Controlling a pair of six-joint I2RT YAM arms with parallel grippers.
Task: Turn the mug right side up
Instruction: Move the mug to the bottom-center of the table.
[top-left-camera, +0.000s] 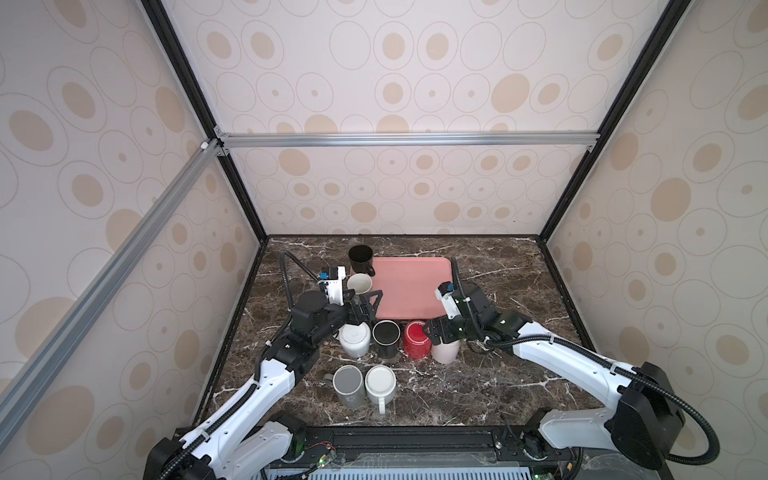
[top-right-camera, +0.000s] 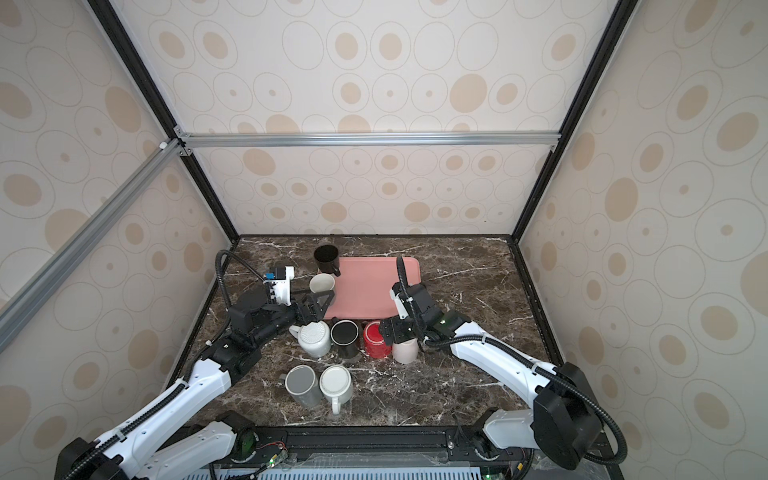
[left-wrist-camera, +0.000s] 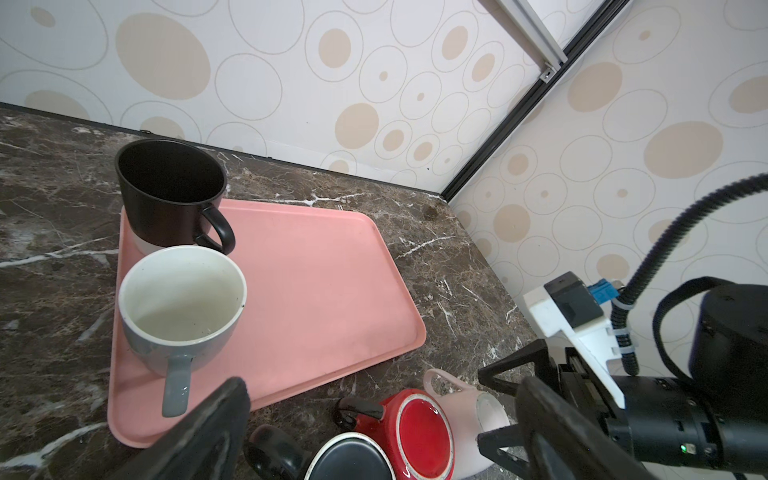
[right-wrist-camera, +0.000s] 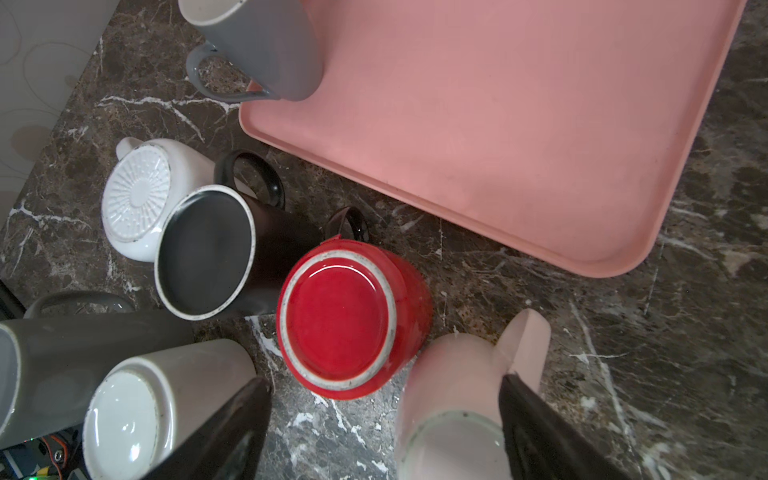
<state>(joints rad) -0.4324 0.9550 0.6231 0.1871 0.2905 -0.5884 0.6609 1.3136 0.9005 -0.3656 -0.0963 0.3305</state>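
Observation:
A pink mug stands upside down on the marble, at the right end of a row of upturned mugs. My right gripper is open around it: one finger is close against its side, the other stands apart with bare marble between. In both top views the right gripper hangs over the pink mug. A red mug stands bottom up right beside it. My left gripper is open and empty over the near left corner of the pink tray.
Beside the red mug, a black mug and a ribbed white mug stand bottom up. A grey mug and a white mug stand upturned nearer the front. A black mug and a grey mug stand upright on the tray.

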